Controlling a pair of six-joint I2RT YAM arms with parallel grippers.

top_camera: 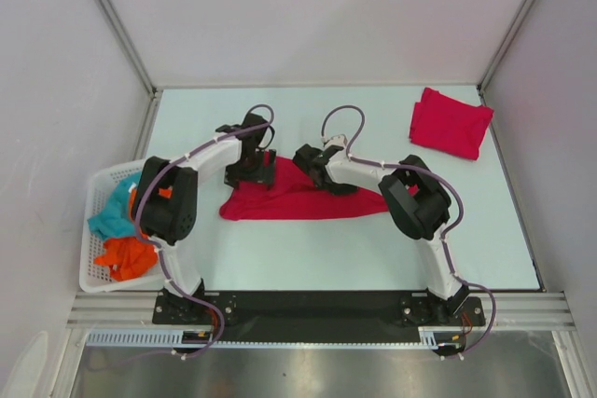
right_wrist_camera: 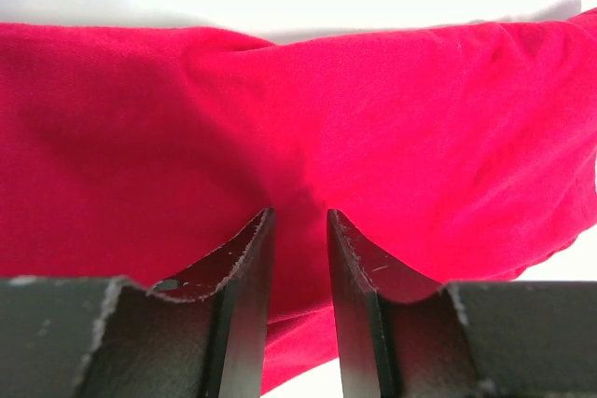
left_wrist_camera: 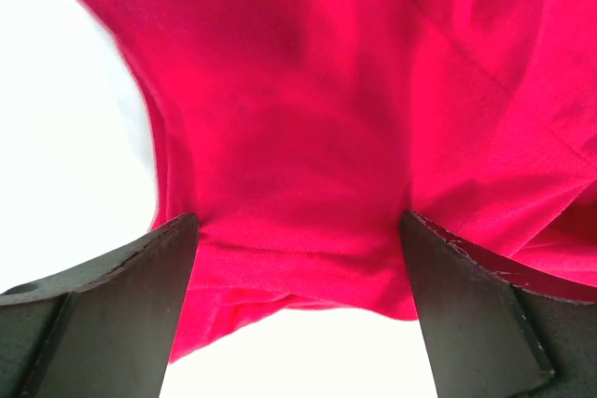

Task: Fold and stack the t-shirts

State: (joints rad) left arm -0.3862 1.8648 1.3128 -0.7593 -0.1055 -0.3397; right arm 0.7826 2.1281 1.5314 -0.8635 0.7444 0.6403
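Note:
A crimson t-shirt (top_camera: 298, 200) lies bunched in a long strip across the middle of the table. A second t-shirt (top_camera: 450, 124) rests folded at the back right. My left gripper (top_camera: 250, 174) is down over the strip's left part. In the left wrist view it (left_wrist_camera: 298, 221) stands open, its fingers wide on either side of a hemmed edge of the cloth (left_wrist_camera: 308, 90). My right gripper (top_camera: 312, 163) is at the strip's upper middle. In the right wrist view it (right_wrist_camera: 298, 213) is part open over a fold of the red cloth (right_wrist_camera: 140, 118).
A white basket (top_camera: 93, 230) hangs off the table's left edge, holding teal cloth (top_camera: 112, 212) and orange cloth (top_camera: 126, 256). White walls enclose the table at the back and on both sides.

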